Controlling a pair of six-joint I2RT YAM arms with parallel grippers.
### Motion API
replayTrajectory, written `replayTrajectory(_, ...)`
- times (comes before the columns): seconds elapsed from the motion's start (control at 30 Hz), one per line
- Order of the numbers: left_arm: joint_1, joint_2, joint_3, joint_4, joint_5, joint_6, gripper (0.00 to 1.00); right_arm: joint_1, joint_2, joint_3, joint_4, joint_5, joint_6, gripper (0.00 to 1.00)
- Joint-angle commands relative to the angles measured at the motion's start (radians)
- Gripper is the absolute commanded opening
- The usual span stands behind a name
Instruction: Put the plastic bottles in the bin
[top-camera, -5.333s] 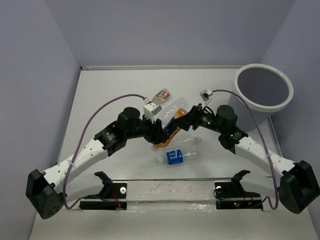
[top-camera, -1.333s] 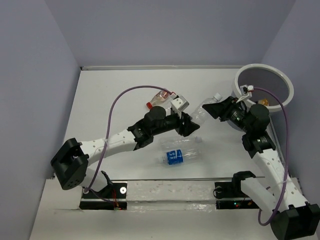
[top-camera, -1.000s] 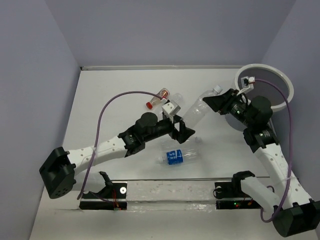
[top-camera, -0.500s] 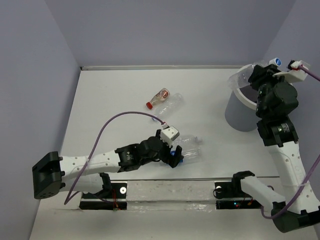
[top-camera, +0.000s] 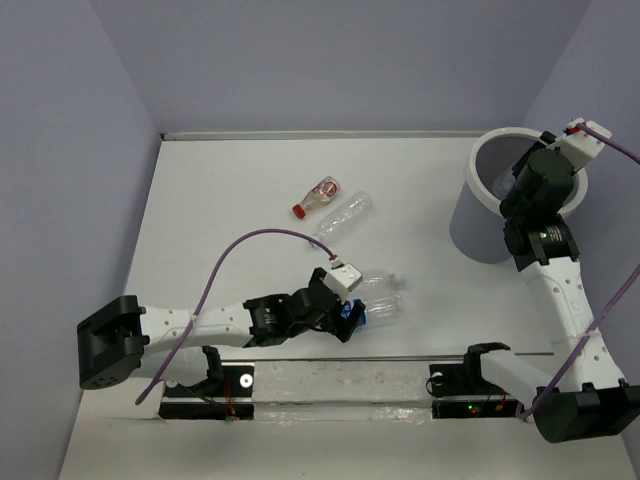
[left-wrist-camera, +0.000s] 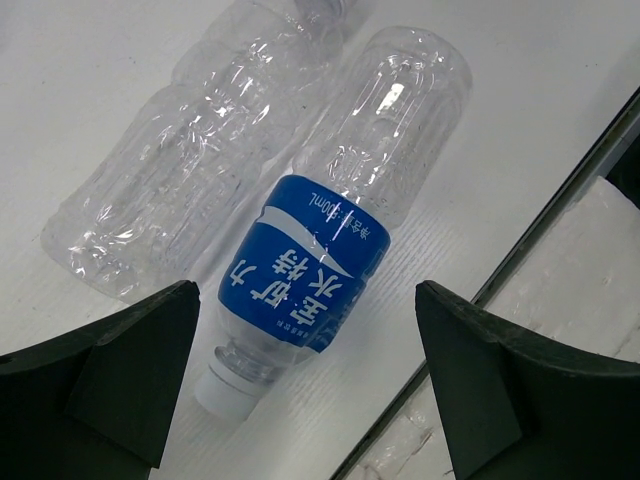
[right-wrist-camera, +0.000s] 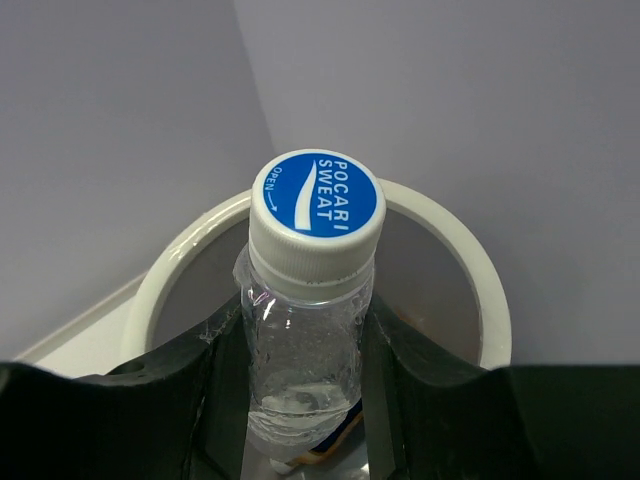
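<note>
We judge the job begun but mostly ahead of us. Our right gripper (right-wrist-camera: 303, 395) has its fingers pinched on the body of a clear-walled, blue-capped bottle (right-wrist-camera: 308, 300), whose cap rises above the fingers in the wrist view. Directly beyond and below those fingers sits the bin (right-wrist-camera: 465, 250), its white rim ringing the bottle, so we take it that this one only needs letting go. Low between the fingers, at the foot of the bottle, a sliver of orange shows. It may be an orange bottle already lying in the bin, but we cannot tell for certain. Our left gripper (left-wrist-camera: 307, 290) is low over the table (top-camera: 230, 200) with its fingers spread wide and touching nothing. The blue-label bottle (left-wrist-camera: 310, 250) lies on its side between them, cap toward the wrist. Just outside the finger at the left of that wrist view, pressed against the blue-label one, lies a plain clear bottle (left-wrist-camera: 170, 190). Well beyond the left fingers, toward the far side, the tiny red-capped bottle (top-camera: 318, 193) and a second clear bottle (top-camera: 347, 211) lie close together, touching or nearly so. That leaves four bottles on the table by our count. The blue-label one looks next in line, framed but not yet gripped, and the other three are untouched.
</note>
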Motion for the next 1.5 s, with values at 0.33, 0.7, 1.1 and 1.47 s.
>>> replayTrajectory(0.33,-0.03,0.142,0.034,0.057,-0.014,0.036,0.99,-0.066,0.01,-0.029,0.025,-0.054,0.088,0.89)
replayTrajectory(0.7,-0.067,0.222,0.069,0.057,-0.045,0.028,0.95,-0.066,-0.223,-0.188,-0.087,-0.661,0.349,0.89)
replayTrajectory(1.1,-0.125,0.269,0.121,0.075,-0.058,0.036,0.68,-0.066,-0.508,-0.449,-0.165,-1.08,0.448,0.93)
replayTrajectory(1.47,-0.151,0.236,0.184,0.103,-0.074,0.011,0.52,-0.066,-0.619,-0.444,-0.366,-1.303,0.437,0.95)
